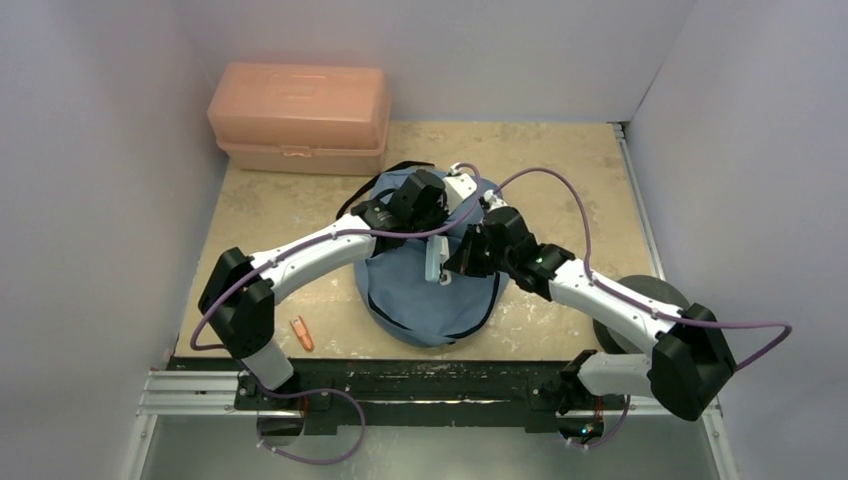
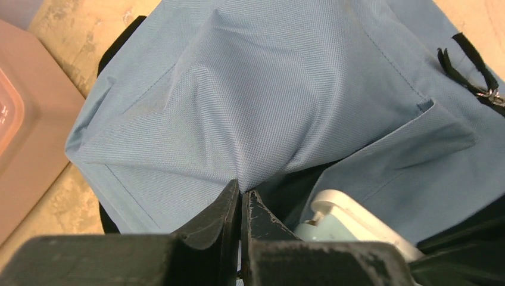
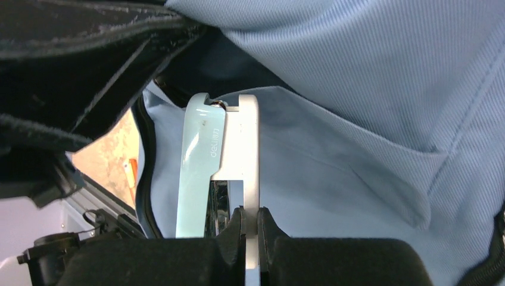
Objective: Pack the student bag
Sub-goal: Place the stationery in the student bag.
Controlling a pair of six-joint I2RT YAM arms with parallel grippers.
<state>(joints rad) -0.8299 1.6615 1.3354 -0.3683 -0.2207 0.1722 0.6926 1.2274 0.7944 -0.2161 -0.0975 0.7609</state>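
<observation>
My left tool (image 2: 240, 193) pinches the bag (image 2: 250, 89) flap, lifting the mouth open. My right tool (image 3: 250, 215), clamped on the stapler (image 3: 221, 149), should lower it squarely into the gap.

left gripper (image 2: 240, 201), right gripper (image 3: 250, 223) clamped

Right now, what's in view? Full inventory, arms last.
student bag: 1, dusty blue with black straps, centre of table
stapler: 1, pale blue and white, at the bag's dark opening
plastic box: 1, salmon pink, far-left corner of table
small orange item: 1, on table by left arm's base; too small to identify
dark round object: 1, right table edge, partly under right arm; can't identify
table: 1, mottled beige
left hand: 1, black fingers, shut on bag fabric
right hand: 1, black fingers, shut on stapler
</observation>
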